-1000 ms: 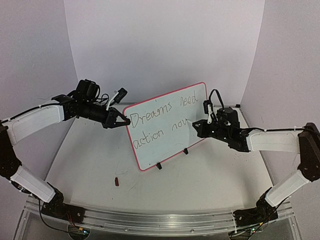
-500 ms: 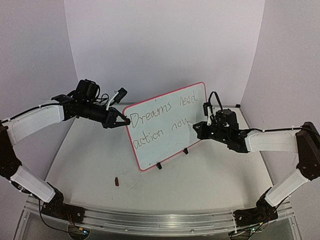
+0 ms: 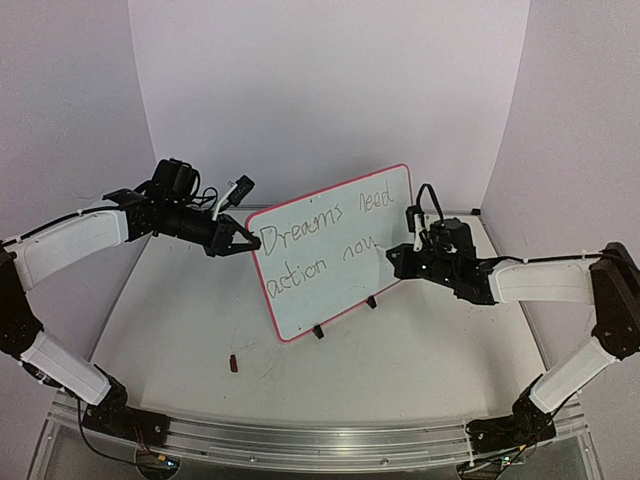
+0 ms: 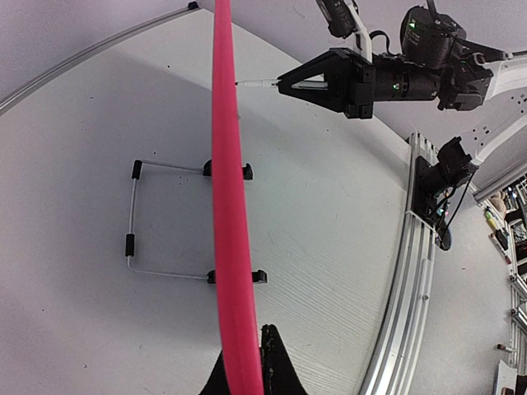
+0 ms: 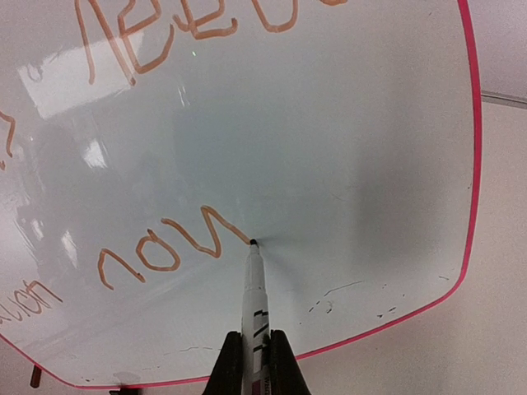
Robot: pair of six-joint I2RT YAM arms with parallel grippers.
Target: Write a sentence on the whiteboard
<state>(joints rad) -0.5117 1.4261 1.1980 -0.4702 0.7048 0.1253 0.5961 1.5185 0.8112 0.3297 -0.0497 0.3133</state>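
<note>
**Item 1. Whiteboard** [image 3: 330, 300]: red-framed. It stood on black feet [image 3: 320, 331] near the middle of the desk [image 3: 190, 310], face turned toward the arm bases. In the top view its upper edge rose toward 2 o'clock.

**Item 2. Sentence** [image 3: 300, 236]: thin orange-brown slanted script in two lines on the upper part of the board. The upper line read "Dreams need" and the lower line "action now". The board below the writing, toward 6 o'clock, was blank.

**Item 3. Left gripper** [image 3: 243, 243]: clenched on the red frame at the board's 9 o'clock edge. The wrist view showed one finger on each side of the rim. Judged to be steadying the board.

**Item 4. Right gripper** [image 3: 393, 262]: at the board's 3 o'clock side, clenched on a marker [image 5: 254, 288]. The tip touched the board at the tail of the last letter of "now".

**Item 5. Small dark red piece** [image 3: 233, 363]: lay on the desk toward 7 o'clock from the board, well apart from it. What it was could not be told.

**Status, as a judgement:**
- Four words were down and read as a whole sentence, so the writing was all but done.
- What was left was at most the finish of the final stroke or a full stop.
- After that, the marker had to come off the board and the frame had to be released.
</note>
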